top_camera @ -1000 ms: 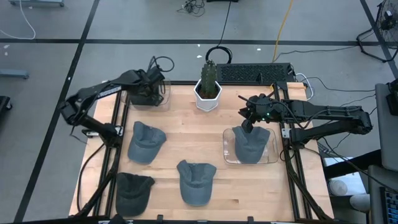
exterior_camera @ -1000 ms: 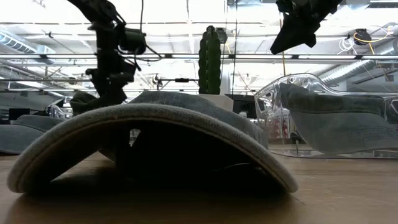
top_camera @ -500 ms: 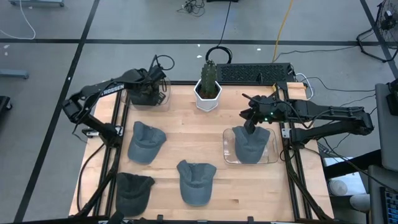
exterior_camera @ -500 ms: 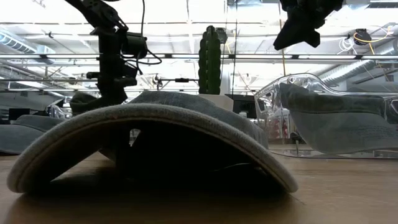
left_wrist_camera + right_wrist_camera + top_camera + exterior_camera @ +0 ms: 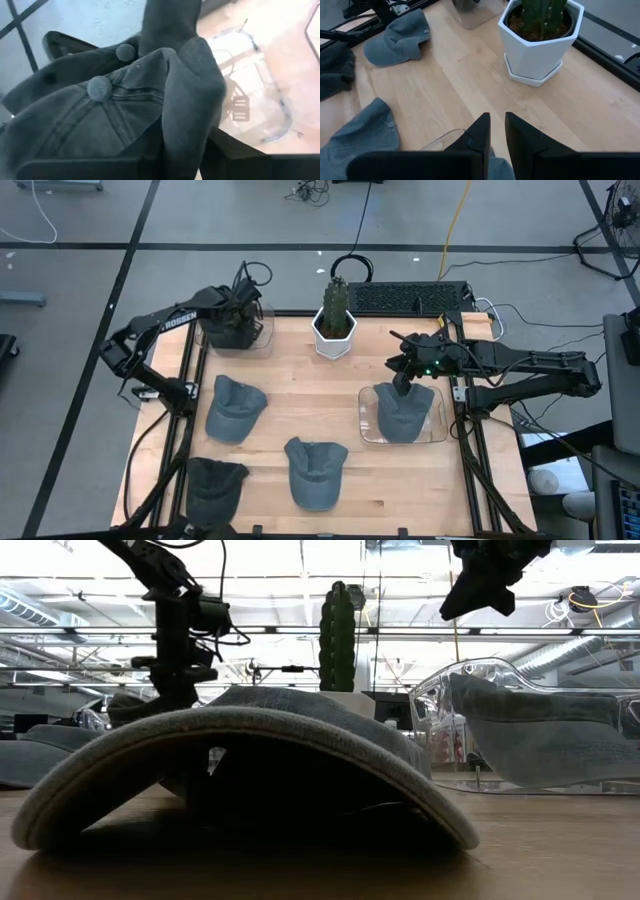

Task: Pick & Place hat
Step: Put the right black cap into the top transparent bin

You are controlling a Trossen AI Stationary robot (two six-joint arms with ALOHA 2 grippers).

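A: Step? Left hand [image 5: 240, 318] pinching a fold of hat [image 5: 125, 107], far-left of cactus pot [image 5: 335, 332].
B: Lift next, clear of tray. Right hand [image 5: 402, 380] narrow, empty, hovering right of pot.

black jointed arms, white lettering, cables

Matt grey cloth hats [image 5: 234, 407] (stitched seams, cloth-covered buttons) on a smooth pale wood tabletop [image 5: 300, 395]; clear glossy plastic tray [image 5: 434, 426]; glossy white pot [image 5: 538, 47].
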